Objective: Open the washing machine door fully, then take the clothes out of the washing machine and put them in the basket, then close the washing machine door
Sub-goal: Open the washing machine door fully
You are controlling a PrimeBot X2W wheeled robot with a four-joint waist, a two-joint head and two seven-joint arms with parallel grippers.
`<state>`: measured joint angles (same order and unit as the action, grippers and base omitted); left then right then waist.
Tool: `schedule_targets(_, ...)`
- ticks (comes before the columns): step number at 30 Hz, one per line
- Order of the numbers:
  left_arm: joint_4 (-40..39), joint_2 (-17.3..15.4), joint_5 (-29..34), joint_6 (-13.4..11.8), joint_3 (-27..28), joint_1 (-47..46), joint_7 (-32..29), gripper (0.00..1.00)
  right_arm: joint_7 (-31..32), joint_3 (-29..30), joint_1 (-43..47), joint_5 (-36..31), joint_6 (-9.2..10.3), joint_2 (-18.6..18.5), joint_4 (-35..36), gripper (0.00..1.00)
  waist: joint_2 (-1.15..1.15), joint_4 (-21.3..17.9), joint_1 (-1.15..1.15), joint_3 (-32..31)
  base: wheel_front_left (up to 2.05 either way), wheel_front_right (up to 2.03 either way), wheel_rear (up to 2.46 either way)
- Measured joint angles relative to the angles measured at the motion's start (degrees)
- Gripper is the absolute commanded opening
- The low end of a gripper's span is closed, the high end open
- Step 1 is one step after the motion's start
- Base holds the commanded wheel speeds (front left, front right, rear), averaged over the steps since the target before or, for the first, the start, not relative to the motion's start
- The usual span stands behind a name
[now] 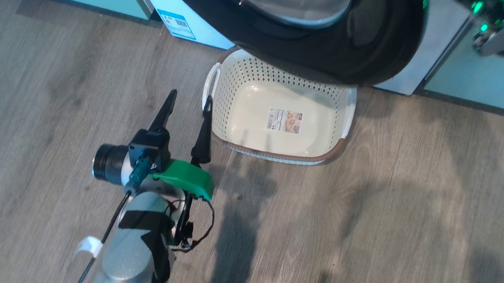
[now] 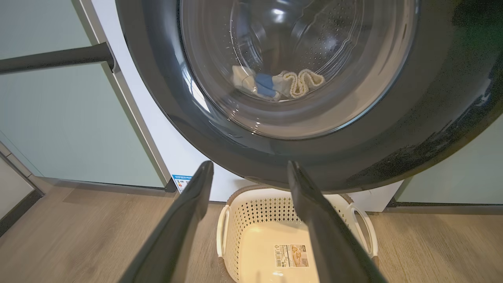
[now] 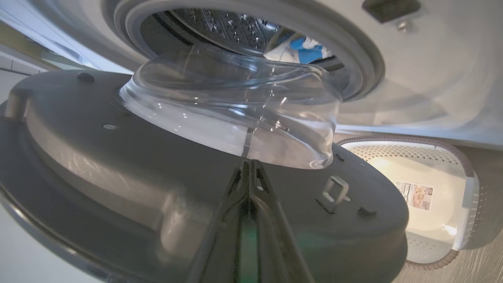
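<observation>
The washing machine door [image 1: 342,55], a black ring around a glass bowl, stands partly open over the basket [image 1: 278,155]. The basket is cream, perforated and holds nothing. My left gripper [image 1: 188,108] hangs open just left of the basket, nothing between its fingers; its wrist view faces the door [image 2: 432,129]. Through the glass, clothes [image 2: 275,82] lie in the drum. My right gripper [image 3: 248,167] is shut, its tips against the door's grey inner face [image 3: 118,157] below the glass bowl [image 3: 235,110]. Blue and white clothes [image 3: 302,51] show inside the washing machine's rubber ring [image 3: 353,51].
Pale green cabinets [image 2: 70,125] flank the white machine [image 2: 173,149], one with a dark bar handle [image 2: 59,57]. Wood-look floor [image 1: 368,217] stretches in front. My right arm [image 1: 496,21] reaches in at the upper right, beside the door's edge.
</observation>
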<state>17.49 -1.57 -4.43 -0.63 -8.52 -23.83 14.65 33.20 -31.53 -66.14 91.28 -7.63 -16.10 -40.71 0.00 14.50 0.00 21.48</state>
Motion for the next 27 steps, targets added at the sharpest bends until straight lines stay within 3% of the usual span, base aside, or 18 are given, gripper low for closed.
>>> schedule_targets(27,0.6,-0.1,2.4,2.0,3.4,5.0,0.0,1.00,-1.4,-3.2,13.1,-0.2,0.00,7.2,6.4,0.00,0.00,0.3,0.01,-7.0,0.00,0.00,0.00)
